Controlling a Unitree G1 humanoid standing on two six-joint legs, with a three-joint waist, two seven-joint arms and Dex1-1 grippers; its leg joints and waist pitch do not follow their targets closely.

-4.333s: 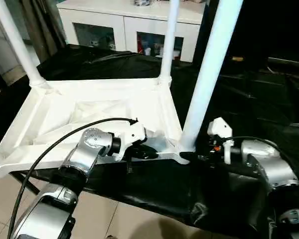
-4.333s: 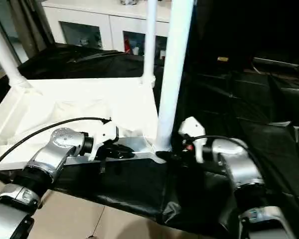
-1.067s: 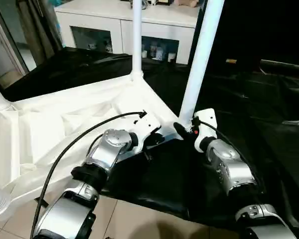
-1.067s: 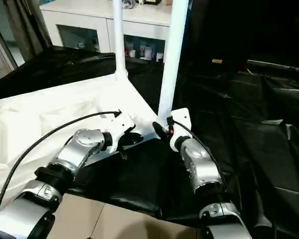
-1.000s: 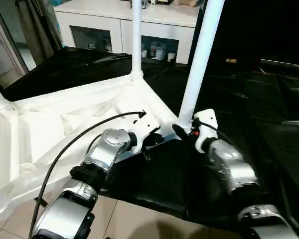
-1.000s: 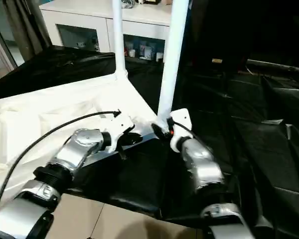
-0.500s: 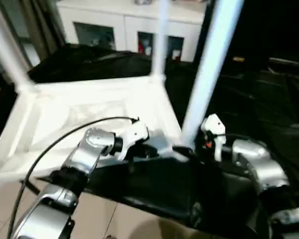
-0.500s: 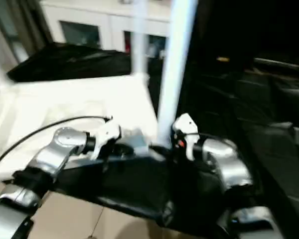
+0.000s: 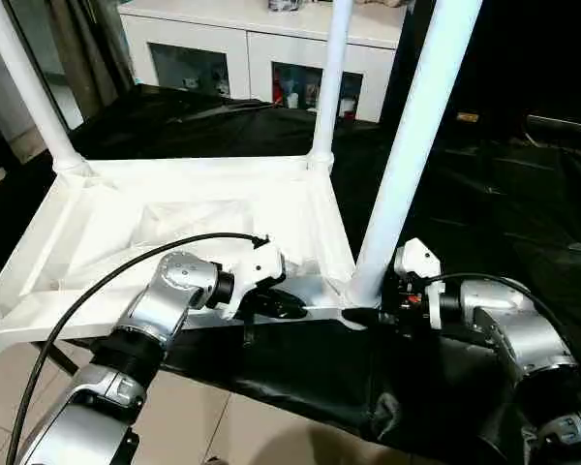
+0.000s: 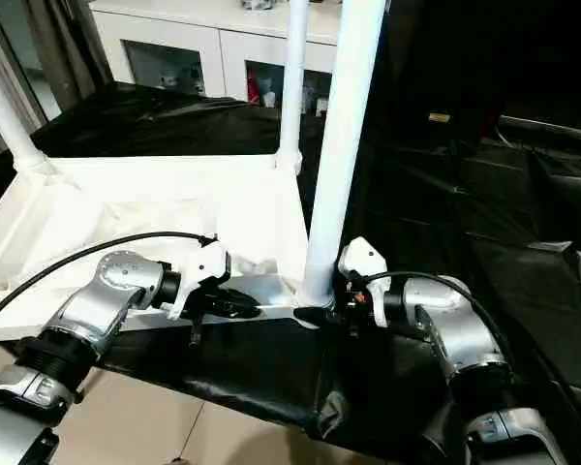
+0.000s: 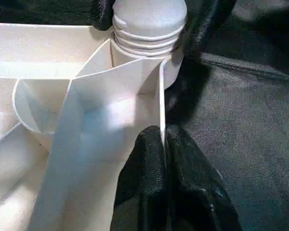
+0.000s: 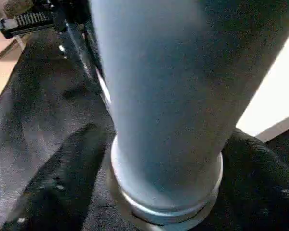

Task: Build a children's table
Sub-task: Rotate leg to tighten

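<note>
The left end effector (image 11: 164, 159) is clamped on the near rim of the upturned tabletop (image 9: 174, 208) — its fingers pinch the thin wall. The right end effector (image 12: 159, 163) straddles the nearest leg (image 9: 407, 155) at its socket, at 3 o'clock — fingers apart around it. The tabletop lies on the black-draped surface (image 9: 523, 194).

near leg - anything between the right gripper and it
Nothing visible. The right gripper is already at the base of the near leg, one black finger on each side of it where it enters the corner socket. The left gripper pinches the tabletop rim beside it.
</note>
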